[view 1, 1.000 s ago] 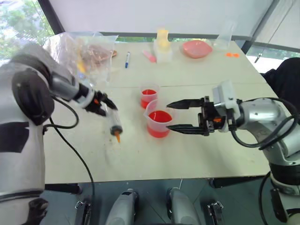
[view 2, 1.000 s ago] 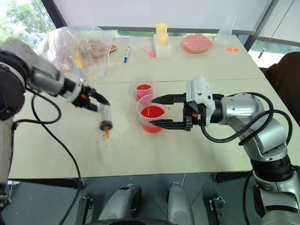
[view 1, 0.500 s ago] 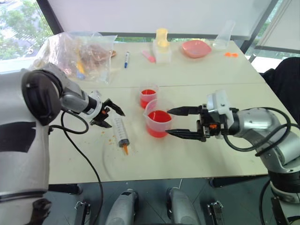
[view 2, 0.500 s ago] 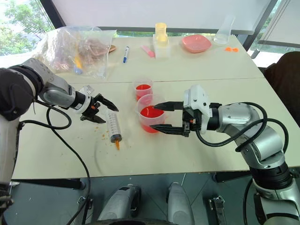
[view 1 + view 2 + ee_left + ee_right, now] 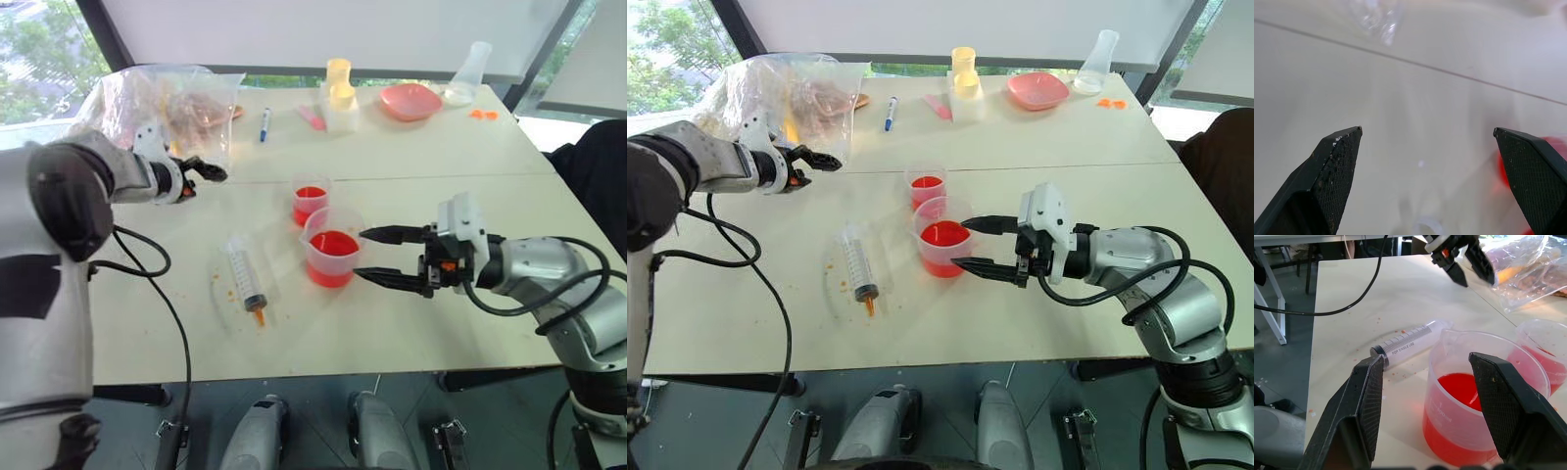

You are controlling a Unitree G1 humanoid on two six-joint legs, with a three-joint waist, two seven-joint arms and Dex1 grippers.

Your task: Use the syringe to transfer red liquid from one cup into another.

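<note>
Left gripper (image 5: 210, 173) agape; right gripper (image 5: 377, 257) spread.

The large clear plastic syringe with the orange tip (image 5: 858, 270) lies flat on the pale table (image 5: 1068, 137) with bare surface on every side, so it can be reached from above or from the near edge. To its right the wide spouted clear cup of red liquid (image 5: 942, 249) and, just behind and touching it, the narrower clear cup (image 5: 927, 188) block that side. The right gripper (image 5: 972, 245) stands spread beside the spouted cup, closing off the approach from the right. The left gripper (image 5: 819, 160) hangs spread and empty by the crumpled clear plastic bag (image 5: 789, 96), which crowds the far left corner.
</note>
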